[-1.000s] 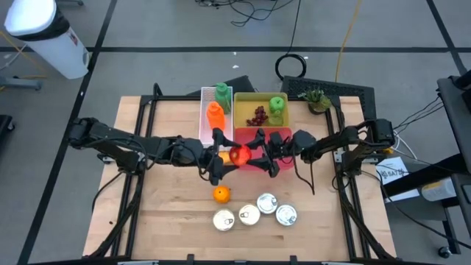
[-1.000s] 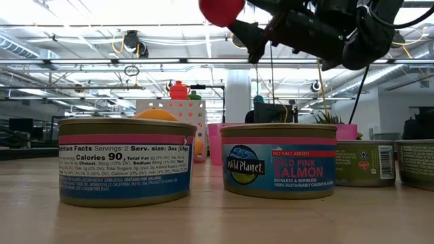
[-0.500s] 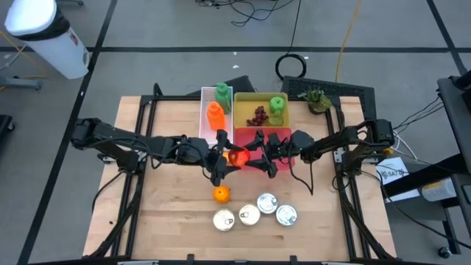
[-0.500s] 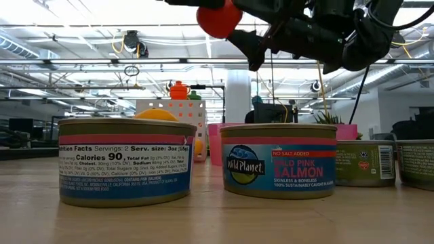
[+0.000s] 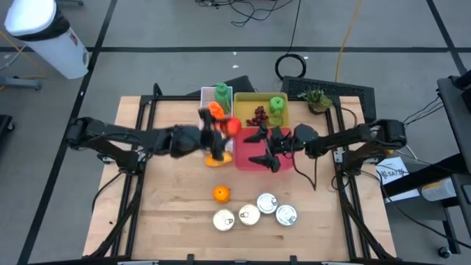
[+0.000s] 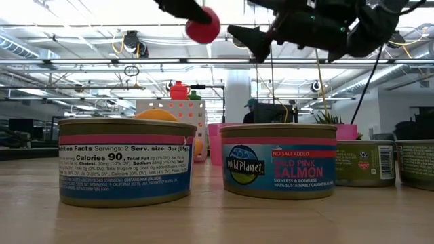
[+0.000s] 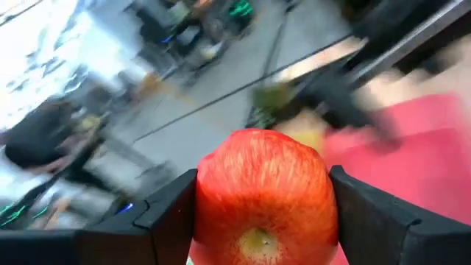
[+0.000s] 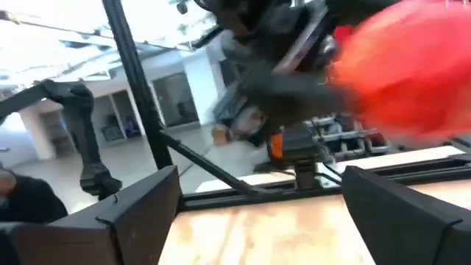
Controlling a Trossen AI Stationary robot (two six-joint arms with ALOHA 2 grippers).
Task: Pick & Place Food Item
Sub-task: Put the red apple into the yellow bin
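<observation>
**A:** Where is the apple (image 7: 261,195)?

**B:** Clamped in the left gripper (image 5: 221,131). In the left wrist view it fills the gap between the two dark fingers (image 7: 162,213), one pressed against each side of it, its blossom end towards the camera. From above, the fruit is up in the air at the back left corner of the pink bin (image 5: 254,160), just beside the orange bottle (image 5: 214,111) that stands in the white rack (image 5: 207,96).

**A:** And the other arm?

**B:** The right gripper (image 5: 266,149) hangs over the pink bin, just right of the apple and apart from it. Its fingers (image 8: 140,202) stand wide apart with nothing between them, so it is released; in the right wrist view the apple is a red blur beyond them.

**A:** What else lies near the pink bin?

**B:** Behind it sits the yellow bin (image 5: 250,100) with grapes (image 5: 257,115) and a green apple (image 5: 277,105). In front of it on the wooden table (image 5: 169,199) are an orange (image 5: 221,193) and four cans (image 5: 254,212). The low view looks past those cans, and the apple hangs high above them, well clear of the tabletop
</observation>
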